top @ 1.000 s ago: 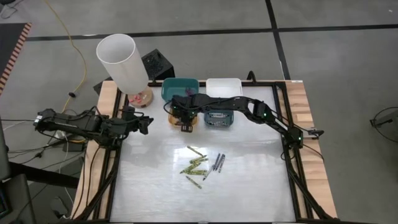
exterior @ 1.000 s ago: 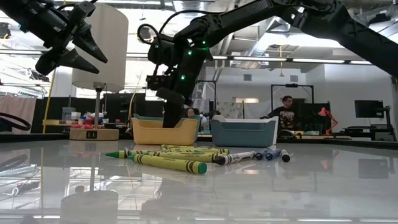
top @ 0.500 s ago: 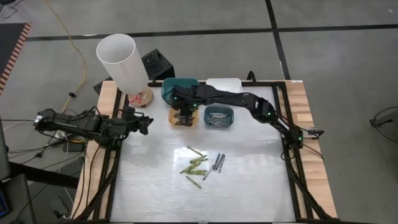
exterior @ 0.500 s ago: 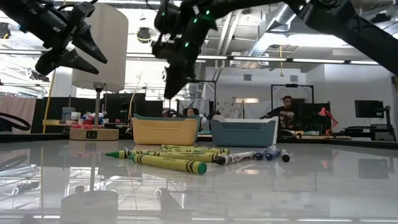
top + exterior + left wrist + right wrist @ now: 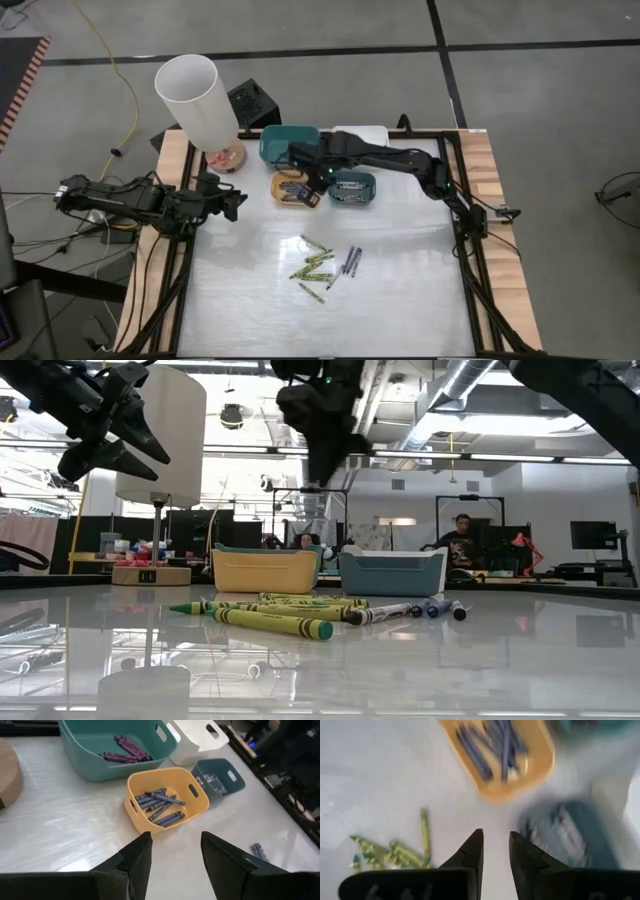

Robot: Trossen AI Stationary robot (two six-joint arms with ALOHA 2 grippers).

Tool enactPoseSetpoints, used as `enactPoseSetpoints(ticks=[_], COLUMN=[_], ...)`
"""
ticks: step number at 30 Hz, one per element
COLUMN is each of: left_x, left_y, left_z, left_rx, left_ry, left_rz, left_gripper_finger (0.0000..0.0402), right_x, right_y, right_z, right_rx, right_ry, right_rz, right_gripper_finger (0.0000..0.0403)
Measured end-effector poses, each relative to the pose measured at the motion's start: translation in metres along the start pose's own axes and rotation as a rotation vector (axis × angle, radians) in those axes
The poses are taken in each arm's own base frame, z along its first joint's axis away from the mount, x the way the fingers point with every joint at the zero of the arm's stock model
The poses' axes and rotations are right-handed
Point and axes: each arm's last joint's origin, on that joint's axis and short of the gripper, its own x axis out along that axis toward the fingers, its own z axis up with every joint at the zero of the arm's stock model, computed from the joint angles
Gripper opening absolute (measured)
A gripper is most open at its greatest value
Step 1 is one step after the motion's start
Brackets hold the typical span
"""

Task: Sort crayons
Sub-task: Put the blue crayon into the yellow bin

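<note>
Dark right gripper (image 5: 318,178), fingers slightly apart and empty, hangs above yellow bin (image 5: 296,188) and blue bin (image 5: 352,187). Four bins; loose crayons (image 5: 326,265) mid-table; lamp (image 5: 197,100) beside idle, parted left gripper (image 5: 238,200).

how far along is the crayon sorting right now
Partly done. Blue crayons lie in the yellow bin, purple ones in the teal bin, and grey ones in the small blue bin. Nothing is in hand: the right gripper is open and empty above the bins, and the left gripper waits open at the table's left edge. The loose pile of yellow-green and grey crayons mid-table is left.
</note>
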Motion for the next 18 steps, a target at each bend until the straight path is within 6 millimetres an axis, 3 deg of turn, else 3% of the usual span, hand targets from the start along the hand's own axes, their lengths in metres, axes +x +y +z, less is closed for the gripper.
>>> enactPoseSetpoints(ticks=[6,12,18], left_x=[0.000,0.000,-0.001], left_y=[-0.001,-0.002,-0.003], left_z=[-0.002,-0.003,-0.004], left_rx=[0.024,0.050,0.056], left_ry=[0.052,0.116,0.148], left_rz=[-0.039,-0.089,-0.113], left_gripper_finger=[0.0160,0.0160,0.0160], right_x=[-0.002,-0.007,-0.004], right_y=[0.033,0.078,0.115], right_z=[-0.032,-0.063,-0.096], right_rx=[0.120,0.180,0.428], right_ry=[0.086,0.091,0.080], right_rz=[-0.134,-0.125,-0.157], right_gripper_finger=[0.0088,0.0088,0.0088])
